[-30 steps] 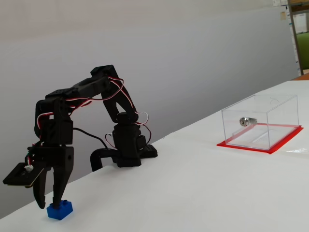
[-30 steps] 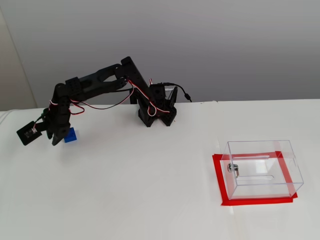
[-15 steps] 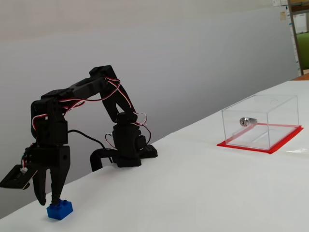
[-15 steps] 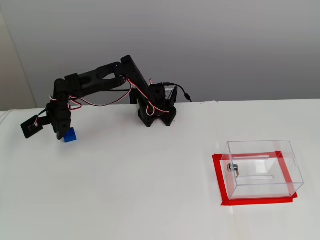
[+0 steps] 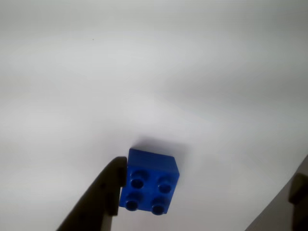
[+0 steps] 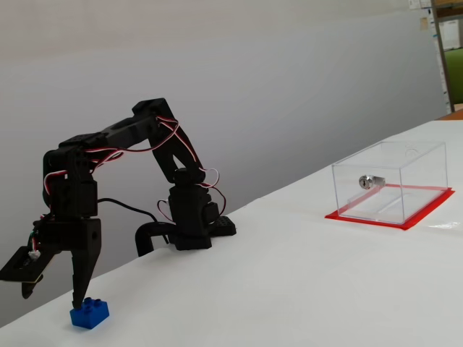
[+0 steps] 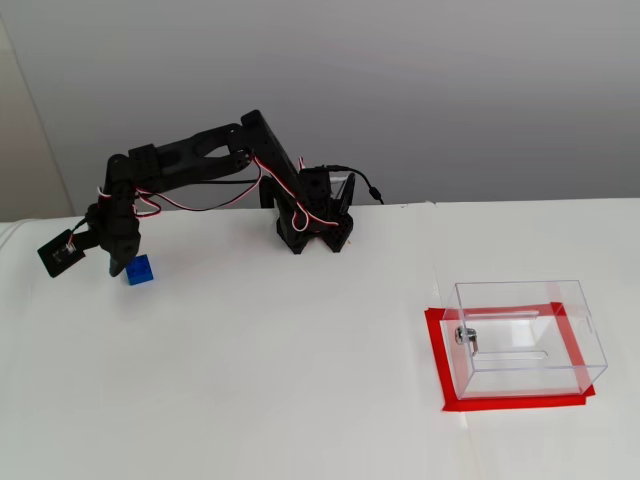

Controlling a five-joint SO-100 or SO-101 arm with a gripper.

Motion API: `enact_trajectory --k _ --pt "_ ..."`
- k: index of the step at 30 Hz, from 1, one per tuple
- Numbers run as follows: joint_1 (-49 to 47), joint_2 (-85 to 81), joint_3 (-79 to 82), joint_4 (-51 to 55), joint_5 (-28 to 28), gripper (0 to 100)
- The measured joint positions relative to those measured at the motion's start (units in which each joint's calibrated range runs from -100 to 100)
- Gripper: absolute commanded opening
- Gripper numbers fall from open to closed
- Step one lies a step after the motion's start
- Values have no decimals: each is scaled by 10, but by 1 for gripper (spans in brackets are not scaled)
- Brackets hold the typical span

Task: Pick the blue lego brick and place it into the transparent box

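Change: since a second ago your arm has swung left in a fixed view, fingers (image 6: 54, 293) now spread, one tip at the brick's edge.
Fingers: spread; one tip beside the blue lego brick (image 5: 149, 187), not pinching.
Brick: flat on tabletop (image 7: 300, 360), studs up.
Transparent box (image 7: 525, 335): well apart, awaiting delivery.

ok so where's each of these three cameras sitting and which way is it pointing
Wrist view: rides on the arm, looks down at the blue lego brick; one finger beside it.
A fixed view: low at table level, side-on; whole arm, gripper, transparent box.
Another fixed view: high, facing the arm's base; gripper.
Shared: brick in all; box in both fixed views.
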Motion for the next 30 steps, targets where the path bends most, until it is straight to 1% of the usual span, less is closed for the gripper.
enact_trajectory --k 14,30 --pt "-38 36 0 0 -21 37" --pt "-40 51 32 -14 -22 37"
